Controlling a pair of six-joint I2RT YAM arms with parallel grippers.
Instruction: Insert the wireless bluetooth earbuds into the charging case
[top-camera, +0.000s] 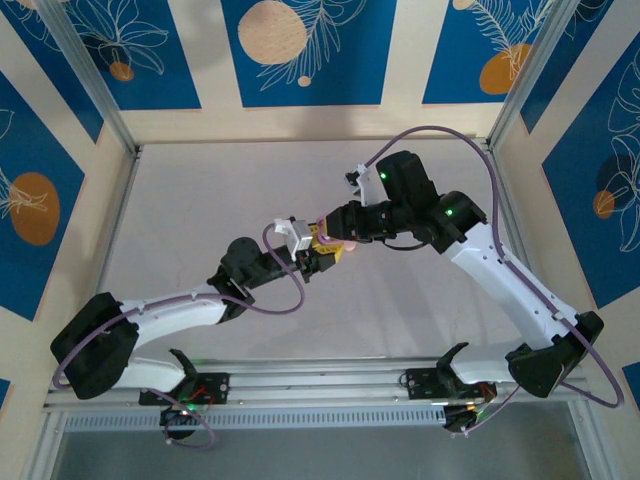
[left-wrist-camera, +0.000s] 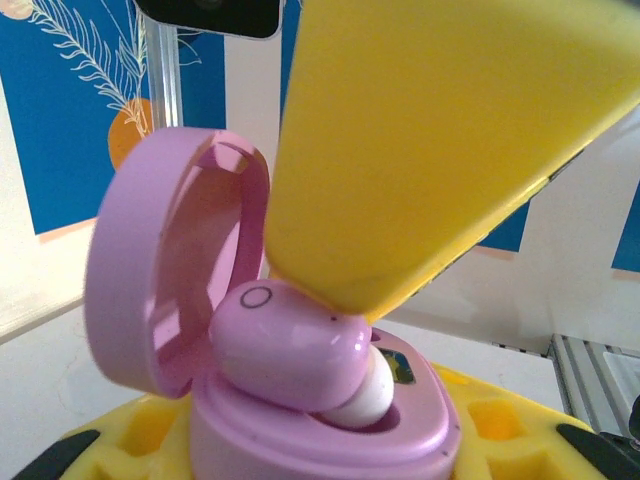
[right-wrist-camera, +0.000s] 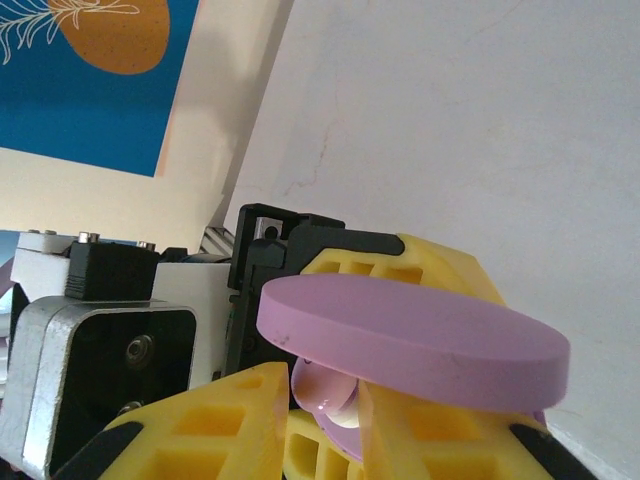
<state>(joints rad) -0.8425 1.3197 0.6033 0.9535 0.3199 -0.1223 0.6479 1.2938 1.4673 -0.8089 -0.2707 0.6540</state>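
Holding one open pink case (left-wrist-camera: 240, 445), left hand (top-camera: 322, 250); right hand (top-camera: 342, 234) part open just above one earbud (left-wrist-camera: 290, 345).

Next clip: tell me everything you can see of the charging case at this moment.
The charging case is a smooth, glossy pink-lilac oval that looks like plastic. Its hinged lid stands open, roughly upright. The base sits clamped between the yellow fingers of the left gripper. A matching earbud with a white tip lies partly in the base, not fully seated, just below the right gripper's part-open fingers.
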